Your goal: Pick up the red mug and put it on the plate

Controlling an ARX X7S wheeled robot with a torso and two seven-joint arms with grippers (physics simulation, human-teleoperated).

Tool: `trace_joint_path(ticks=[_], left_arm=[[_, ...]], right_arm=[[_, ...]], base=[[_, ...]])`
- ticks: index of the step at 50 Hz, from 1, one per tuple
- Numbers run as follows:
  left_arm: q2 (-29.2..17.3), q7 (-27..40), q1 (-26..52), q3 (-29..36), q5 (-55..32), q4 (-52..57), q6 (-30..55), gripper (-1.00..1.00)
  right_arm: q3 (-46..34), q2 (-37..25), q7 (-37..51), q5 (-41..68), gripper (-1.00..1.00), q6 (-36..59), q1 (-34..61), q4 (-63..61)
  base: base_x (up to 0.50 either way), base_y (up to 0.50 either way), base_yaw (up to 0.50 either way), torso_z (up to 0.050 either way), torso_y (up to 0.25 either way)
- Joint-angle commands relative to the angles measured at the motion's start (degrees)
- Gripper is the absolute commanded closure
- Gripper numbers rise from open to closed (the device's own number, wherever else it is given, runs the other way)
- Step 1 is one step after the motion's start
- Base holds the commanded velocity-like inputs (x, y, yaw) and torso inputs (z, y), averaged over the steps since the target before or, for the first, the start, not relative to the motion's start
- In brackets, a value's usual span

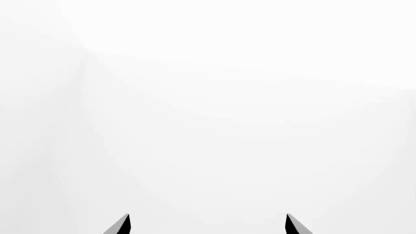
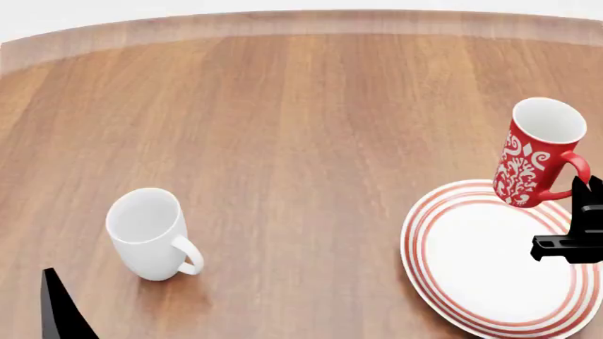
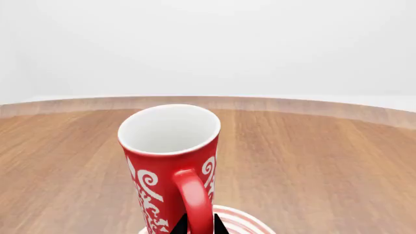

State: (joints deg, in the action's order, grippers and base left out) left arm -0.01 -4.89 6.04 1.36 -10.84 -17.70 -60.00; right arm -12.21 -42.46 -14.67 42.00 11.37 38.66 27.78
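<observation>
Holding: the red mug point(image 2: 537, 155) is carried by the right gripper point(image 3: 198, 225), whose jaws are closed on the red handle, as seen in the right wrist view.
Mug position: it is raised above the far rim of the plate point(image 2: 471, 282), near the right edge of the table point(image 2: 301, 106); whether its base touches the plate cannot be told from the head view.
Mug attitude: a slight tilt is seen, the mouth leaning away from the handle.
Plate: it lies at the table's near right corner, partly cut off by the picture's border.
Left gripper point(image 1: 208, 225): its two tips are seen well apart, with nothing between them; only blank white is faced.
White mug point(image 2: 151, 233): it stands upright toward the near left of the table, well apart from the plate.
Step judged: the mug is being brought over the plate, and lowering is not yet done.
Risk, rim landing: if released here, the base may be set on the raised rim and the mug tipped off onto the wood.
Risk, handle grip: a mug held only by its handle may swing or rotate, so a tilted touchdown could be caused.
Risk, plate shift: a sideways push at contact might slide the plate toward the table's edge.
</observation>
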Motion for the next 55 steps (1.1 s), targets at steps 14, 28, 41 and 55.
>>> trace_joint_path(ticks=[14,28,41,55], left_arm=[[0.0,-0.38,-0.01,0.02,-0.66,0.26,0.0,-1.0],[0.0,-0.4,-0.01,0.02,-0.72,0.32,0.0,-1.0],[0.0,-0.46,-0.01,0.03,-0.89,0.39,0.0,-1.0],[0.0,-0.58,-0.01,0.02,-1.02,0.51,0.0,-1.0]], right_arm=[[0.62,0.21,0.96,-0.7,1.0,-0.95,0.2,-0.44],[0.16,0.67,1.62,-1.99,1.0,-1.57,1.0,0.52],[-0.12,0.9,1.5,-2.48,1.0,-1.8,1.5,0.9],[-0.06,1.17,1.73,-2.82,1.0,-2.16,1.93,1.67]], base=[[0.0,0.0,0.0,0.008,-0.112],[0.0,0.0,0.0,0.008,-0.113],[0.0,0.0,0.0,0.008,-0.113],[0.0,0.0,0.0,0.008,-0.113]])
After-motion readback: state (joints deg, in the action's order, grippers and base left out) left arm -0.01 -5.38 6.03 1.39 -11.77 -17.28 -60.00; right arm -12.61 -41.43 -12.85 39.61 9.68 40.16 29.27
